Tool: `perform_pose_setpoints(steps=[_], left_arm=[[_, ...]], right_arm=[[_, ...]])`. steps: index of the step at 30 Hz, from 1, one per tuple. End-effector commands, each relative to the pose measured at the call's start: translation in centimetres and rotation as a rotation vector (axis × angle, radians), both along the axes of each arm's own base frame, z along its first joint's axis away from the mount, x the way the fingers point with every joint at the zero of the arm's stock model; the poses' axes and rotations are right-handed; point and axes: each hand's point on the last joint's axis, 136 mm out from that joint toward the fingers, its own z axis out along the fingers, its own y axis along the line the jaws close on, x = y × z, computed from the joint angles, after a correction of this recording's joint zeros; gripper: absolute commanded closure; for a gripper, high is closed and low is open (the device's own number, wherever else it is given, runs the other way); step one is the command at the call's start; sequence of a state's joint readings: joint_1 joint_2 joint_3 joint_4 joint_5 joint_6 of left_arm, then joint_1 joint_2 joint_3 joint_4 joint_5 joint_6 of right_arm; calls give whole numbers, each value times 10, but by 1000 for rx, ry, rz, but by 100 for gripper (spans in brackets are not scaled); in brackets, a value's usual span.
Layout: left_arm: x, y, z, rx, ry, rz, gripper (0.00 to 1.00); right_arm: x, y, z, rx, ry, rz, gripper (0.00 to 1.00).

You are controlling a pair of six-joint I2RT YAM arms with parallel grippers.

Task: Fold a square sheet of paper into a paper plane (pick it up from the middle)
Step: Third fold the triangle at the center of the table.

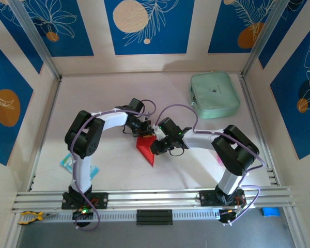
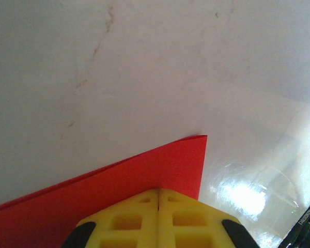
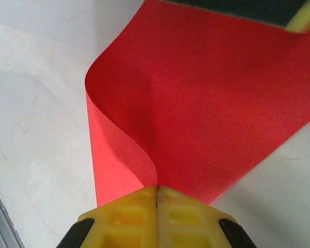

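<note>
Right gripper — red paper curled, pinched

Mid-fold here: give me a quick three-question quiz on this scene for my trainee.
1. True or false: the left gripper and right gripper are both shut on the red paper sheet.
2. Where is the mint-green pouch? A) far right of the table B) near left C) under the paper.
3. In the right wrist view, is the sheet flat or curved?
Key: 1 true; 2 A; 3 curved.
</note>
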State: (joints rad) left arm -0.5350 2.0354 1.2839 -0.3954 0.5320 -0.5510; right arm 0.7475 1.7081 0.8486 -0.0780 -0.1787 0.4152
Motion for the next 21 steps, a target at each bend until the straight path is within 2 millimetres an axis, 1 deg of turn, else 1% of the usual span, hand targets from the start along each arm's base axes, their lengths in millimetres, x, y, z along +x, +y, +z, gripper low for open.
perform_pose_setpoints(steps=[1,8,17,21], left_arm=[[-16,15,-25,87,54,10,96],[-16,16,-26,87,54,20,96],[-17,17,-25,92,51,23,96],[-17,17,-25,89,50,25,96]], right_arm=[[6,1,2,-13,-12,5,100],[9,-1,0,-33,-21,-3,100],[5,-7,-5,-64,-1,-5,100],[7,-7,-6,-66,-2,-15,100]])
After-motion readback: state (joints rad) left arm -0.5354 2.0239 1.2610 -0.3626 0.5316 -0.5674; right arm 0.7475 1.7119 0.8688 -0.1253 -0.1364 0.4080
